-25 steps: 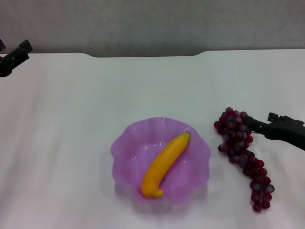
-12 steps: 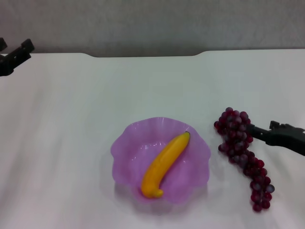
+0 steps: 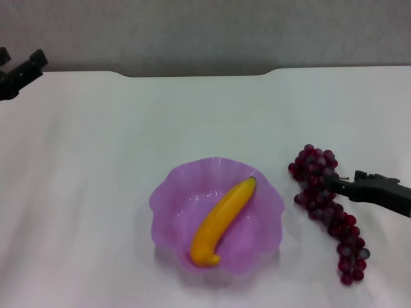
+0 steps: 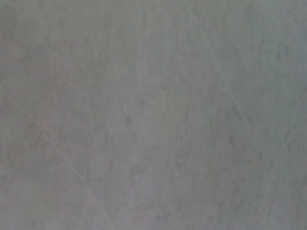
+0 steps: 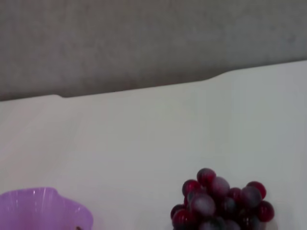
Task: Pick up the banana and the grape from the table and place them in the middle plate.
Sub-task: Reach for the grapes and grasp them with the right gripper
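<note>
The smooth yellow-orange plastic banana (image 3: 223, 221) already lies slantwise in the translucent purple scalloped plate (image 3: 168, 205) near the desk's (image 3: 128, 128) front edge, so only the long bunch of dark red grapes (image 3: 327, 208) waits beside it toward the right edge. The right gripper (image 3: 334, 184) reaches in over the bunch, apparently to grasp it, its jaws wide open. The left gripper (image 3: 19, 74) sits parked at the far left corner, jaws likewise open.

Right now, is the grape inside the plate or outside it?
Outside. The grape lies on the table right of the middle plate, which holds only the banana.
</note>
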